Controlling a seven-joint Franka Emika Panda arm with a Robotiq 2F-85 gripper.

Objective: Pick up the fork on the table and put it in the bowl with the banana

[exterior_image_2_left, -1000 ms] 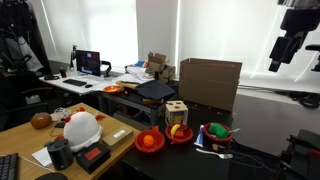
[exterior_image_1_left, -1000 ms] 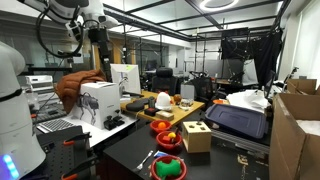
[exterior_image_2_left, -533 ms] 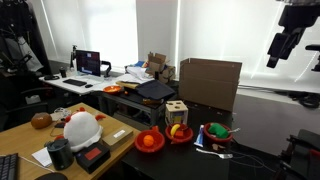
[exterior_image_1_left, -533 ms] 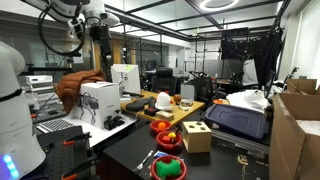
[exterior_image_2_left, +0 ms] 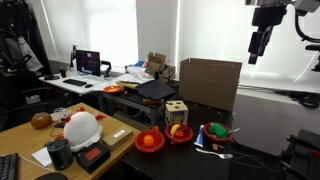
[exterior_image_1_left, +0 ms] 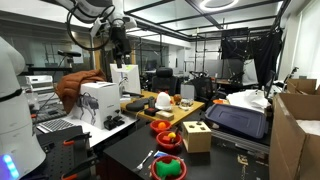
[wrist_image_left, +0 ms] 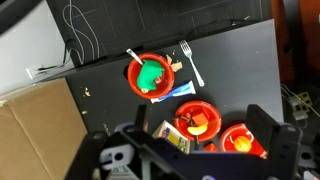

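The fork [wrist_image_left: 191, 62] lies flat on the black table [wrist_image_left: 235, 60], beside a red bowl with green contents [wrist_image_left: 150, 74]. In both exterior views it is a pale sliver [exterior_image_1_left: 146, 158] [exterior_image_2_left: 213, 152]. The bowl with the banana [wrist_image_left: 197, 120] is red, with a yellow banana piece [wrist_image_left: 196, 128] among orange pieces. It also shows in both exterior views [exterior_image_1_left: 168, 140] [exterior_image_2_left: 180, 133]. My gripper [wrist_image_left: 199, 118] is open and empty. It hangs high above the bowls [exterior_image_1_left: 120, 45] [exterior_image_2_left: 257, 45], touching nothing.
A third red bowl with an orange fruit [wrist_image_left: 243, 142] and a wooden shape-sorter block [wrist_image_left: 172, 135] stand beside the banana bowl. A cardboard box [exterior_image_2_left: 208, 82] stands behind them. A light wooden tray [exterior_image_1_left: 170, 108] and a closed case [exterior_image_1_left: 238, 120] lie farther along.
The arm has swung sideways high above the table, bringing the gripper closer over the bowls. The fork and bowls have not moved.
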